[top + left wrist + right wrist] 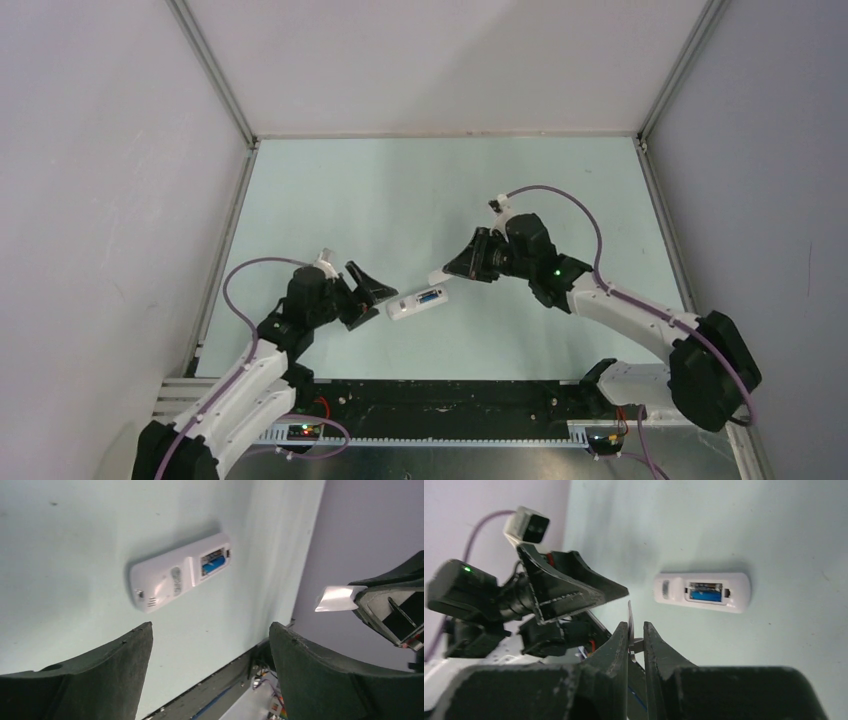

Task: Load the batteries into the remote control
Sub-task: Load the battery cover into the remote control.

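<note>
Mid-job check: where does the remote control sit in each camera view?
Top external: remote control just below picture centre.
Left wrist: upper middle, diagonal, left of the white plate gripped by the right end effector.
Right wrist: right of centre, lying roughly level.
Shared landmark: the blue battery in its open compartment.

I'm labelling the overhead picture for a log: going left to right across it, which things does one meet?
Left tool, open → remote control, battery bay facing up → right tool, shut on a thin white panel.
</note>
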Robot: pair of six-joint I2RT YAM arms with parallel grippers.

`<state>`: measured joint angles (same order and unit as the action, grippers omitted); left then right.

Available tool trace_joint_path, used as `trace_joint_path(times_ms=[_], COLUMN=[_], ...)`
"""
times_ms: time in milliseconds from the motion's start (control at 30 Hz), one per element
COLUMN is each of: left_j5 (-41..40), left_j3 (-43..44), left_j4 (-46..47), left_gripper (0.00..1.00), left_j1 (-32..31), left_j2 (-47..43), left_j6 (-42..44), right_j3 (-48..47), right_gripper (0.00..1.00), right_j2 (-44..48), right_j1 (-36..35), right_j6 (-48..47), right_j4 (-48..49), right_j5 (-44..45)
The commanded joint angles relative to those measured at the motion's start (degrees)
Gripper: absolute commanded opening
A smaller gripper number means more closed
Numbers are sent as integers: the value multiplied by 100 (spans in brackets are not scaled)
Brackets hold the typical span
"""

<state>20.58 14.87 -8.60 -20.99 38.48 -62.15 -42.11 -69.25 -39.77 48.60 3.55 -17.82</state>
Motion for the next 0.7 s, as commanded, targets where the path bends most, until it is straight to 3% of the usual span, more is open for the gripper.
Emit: trace_joint_path(times_ms=[0, 233, 667], left_j5=[-364, -825, -692], left_j3=[5, -147, -9], left_j4=[60, 91, 328], left_gripper=[88, 81, 70], left_j1=[-40, -119, -238], left_j2=[396, 775, 1673], left_j6=[515, 579, 817], right_j3=[-391, -482, -654], right_gripper=[0, 0, 0], right_j2=[-481, -1410, -2131], right_j1=[-57, -330, -383], right_j6=[-972, -1154, -1267], right_j4=[-422, 204, 783], right_j5=[-334, -147, -137])
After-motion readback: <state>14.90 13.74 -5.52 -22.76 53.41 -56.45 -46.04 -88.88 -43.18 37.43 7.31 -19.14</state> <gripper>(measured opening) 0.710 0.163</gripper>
